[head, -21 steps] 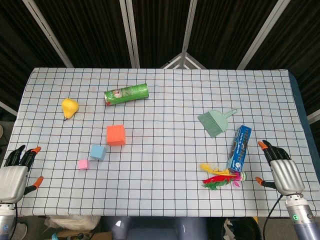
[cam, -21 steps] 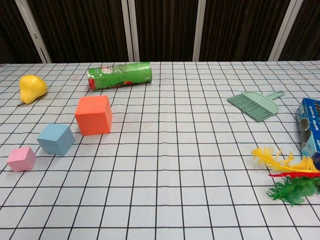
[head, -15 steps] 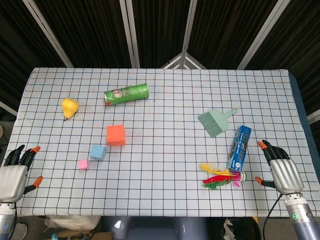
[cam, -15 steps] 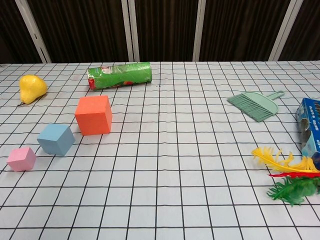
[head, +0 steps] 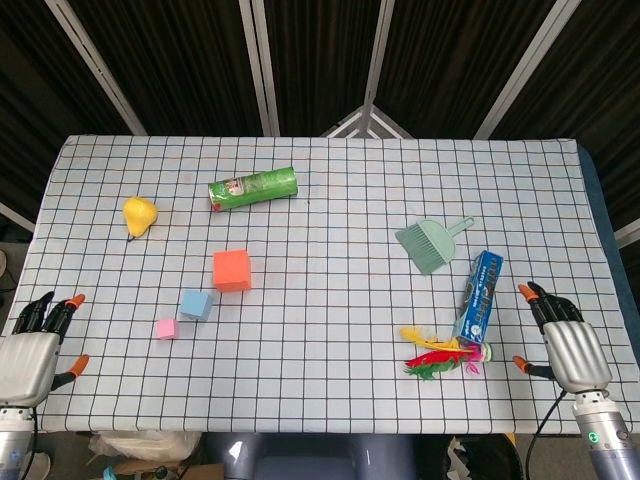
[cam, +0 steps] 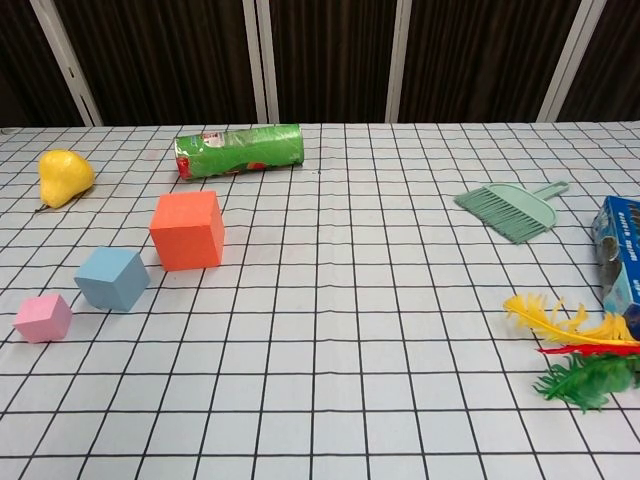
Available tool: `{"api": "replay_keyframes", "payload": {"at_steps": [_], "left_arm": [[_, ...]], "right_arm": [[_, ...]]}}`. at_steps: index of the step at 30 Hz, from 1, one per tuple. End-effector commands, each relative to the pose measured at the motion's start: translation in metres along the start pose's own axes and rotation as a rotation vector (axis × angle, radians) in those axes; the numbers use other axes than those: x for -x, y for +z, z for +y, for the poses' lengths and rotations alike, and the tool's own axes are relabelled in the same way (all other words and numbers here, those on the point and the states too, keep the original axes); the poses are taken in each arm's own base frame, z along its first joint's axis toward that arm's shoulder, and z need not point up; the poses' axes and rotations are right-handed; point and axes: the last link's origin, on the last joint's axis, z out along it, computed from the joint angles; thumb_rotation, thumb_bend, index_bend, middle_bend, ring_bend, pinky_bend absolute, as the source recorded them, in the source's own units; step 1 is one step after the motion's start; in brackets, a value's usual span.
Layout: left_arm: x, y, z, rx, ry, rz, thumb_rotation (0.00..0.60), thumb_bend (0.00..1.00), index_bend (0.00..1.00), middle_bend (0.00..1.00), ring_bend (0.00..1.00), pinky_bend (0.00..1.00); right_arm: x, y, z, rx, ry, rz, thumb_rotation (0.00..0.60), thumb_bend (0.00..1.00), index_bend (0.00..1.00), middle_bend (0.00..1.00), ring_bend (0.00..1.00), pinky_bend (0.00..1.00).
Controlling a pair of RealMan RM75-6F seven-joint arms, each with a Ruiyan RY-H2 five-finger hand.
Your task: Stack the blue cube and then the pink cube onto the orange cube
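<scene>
Near tabletop's front-left edge: blue cube (head: 196, 303) unstacked | left hand (head: 28, 350), right hand (head: 572, 345) spread, empty (corners) | next: left reaches blue, sets on orange cube (head: 231, 270)

Table (head: 330, 180) under white black-grid cloth; dark corrugated wall panels (head: 180, 60) with pale metal struts (head: 262, 65) behind.

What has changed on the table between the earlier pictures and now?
Almost nothing. Both hands slipped slightly toward the near table edge: the left hand and the right hand, both empty with fingers apart. The orange cube, blue cube and pink cube stayed where they were, unstacked.
</scene>
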Motion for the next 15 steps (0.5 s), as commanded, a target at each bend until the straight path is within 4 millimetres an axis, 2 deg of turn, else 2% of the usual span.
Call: {"api": "replay_keyframes", "payload": {"at_steps": [1,4,6,7,10,11,12,15], "left_arm": [[-0.001,0.001,0.001,0.003,-0.005,0.007,0.600,0.29,0.10,0.18,0.06,0.09],[0.000,0.006,0.005,0.022,-0.009,0.012,0.600,0.29,0.10,0.26,0.07,0.07],[0.000,0.012,0.008,0.037,-0.016,0.014,0.600,0.29,0.10,0.36,0.14,0.10],[-0.001,0.017,0.010,0.045,-0.018,0.015,0.600,0.29,0.10,0.42,0.20,0.15],[-0.007,0.036,0.019,0.064,0.006,0.031,0.600,0.27,0.12,0.66,0.44,0.43],[-0.011,0.045,0.025,0.074,0.019,0.051,0.600,0.27,0.14,0.74,0.51,0.49],[-0.013,0.049,0.029,0.079,0.025,0.060,0.600,0.27,0.16,0.80,0.58,0.54],[-0.016,0.061,0.046,0.096,0.033,0.063,0.600,0.26,0.21,0.91,0.70,0.63]], "right_arm": [[0.001,0.000,-0.001,-0.006,-0.002,-0.005,0.600,0.19,0.02,0.09,0.16,0.15],[0.001,0.001,-0.002,-0.011,-0.001,-0.004,0.600,0.19,0.02,0.09,0.16,0.15],[0.001,0.001,-0.001,-0.008,0.000,-0.010,0.600,0.19,0.02,0.09,0.16,0.15],[0.002,0.001,-0.001,-0.006,0.001,-0.013,0.600,0.19,0.02,0.09,0.16,0.15],[0.002,0.003,-0.002,-0.008,0.002,-0.015,0.600,0.19,0.02,0.09,0.16,0.15],[0.002,0.003,-0.002,-0.010,0.004,-0.015,0.600,0.19,0.02,0.09,0.16,0.15],[0.002,0.003,-0.003,-0.011,0.004,-0.015,0.600,0.19,0.02,0.09,0.16,0.15],[0.002,0.004,-0.002,-0.009,0.003,-0.020,0.600,0.19,0.02,0.09,0.16,0.15]]}}
